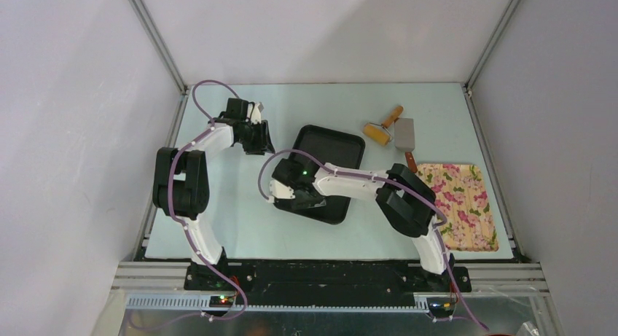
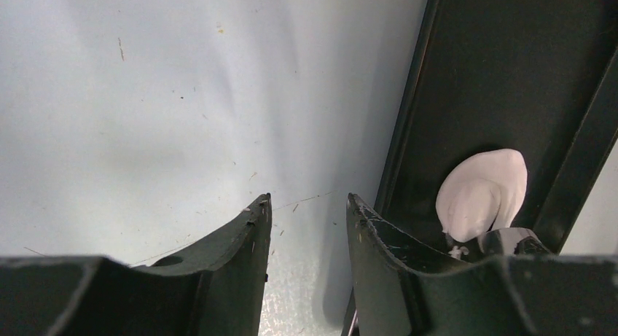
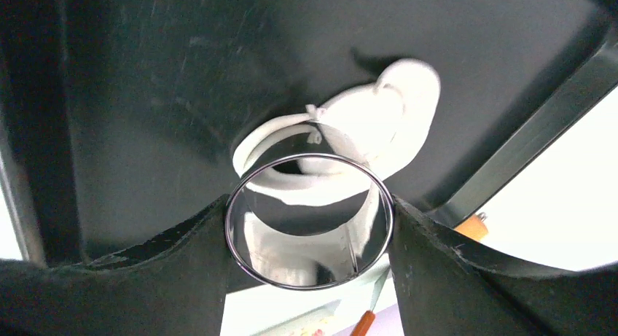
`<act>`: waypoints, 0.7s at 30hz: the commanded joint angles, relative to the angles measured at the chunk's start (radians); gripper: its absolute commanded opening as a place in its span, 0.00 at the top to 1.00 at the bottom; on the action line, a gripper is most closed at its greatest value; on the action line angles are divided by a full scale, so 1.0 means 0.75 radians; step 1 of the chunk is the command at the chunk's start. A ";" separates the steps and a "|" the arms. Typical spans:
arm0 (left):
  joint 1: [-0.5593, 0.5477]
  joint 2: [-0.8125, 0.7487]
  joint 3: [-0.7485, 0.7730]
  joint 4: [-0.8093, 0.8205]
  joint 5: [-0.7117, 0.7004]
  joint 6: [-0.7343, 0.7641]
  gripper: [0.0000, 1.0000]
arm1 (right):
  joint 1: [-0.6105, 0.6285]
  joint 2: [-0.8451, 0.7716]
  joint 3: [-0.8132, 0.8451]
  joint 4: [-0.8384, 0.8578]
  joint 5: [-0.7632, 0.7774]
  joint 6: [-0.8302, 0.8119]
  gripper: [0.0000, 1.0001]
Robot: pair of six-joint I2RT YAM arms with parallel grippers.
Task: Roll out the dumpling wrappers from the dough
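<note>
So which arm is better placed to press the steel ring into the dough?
Right: the right hand grips the steel ring over the dough in the tray; the left hand sits empty beside it.

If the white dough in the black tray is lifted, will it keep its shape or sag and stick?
Probably it sags: the dough looks soft, with a thin strip curling beside the steel ring. It may stick: a white shred seems to cling to the ring's rim.
</note>
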 commanded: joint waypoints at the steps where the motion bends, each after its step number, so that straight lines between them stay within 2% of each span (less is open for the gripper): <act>1: 0.011 -0.056 -0.006 0.000 0.024 -0.006 0.52 | 0.008 -0.128 -0.082 -0.110 0.009 -0.021 1.00; 10: 0.013 -0.060 -0.005 -0.001 0.021 -0.006 0.52 | -0.047 -0.222 -0.183 -0.130 0.020 0.010 1.00; 21: 0.012 -0.072 -0.006 -0.001 0.019 -0.004 0.52 | -0.255 -0.105 -0.128 -0.068 0.065 -0.013 1.00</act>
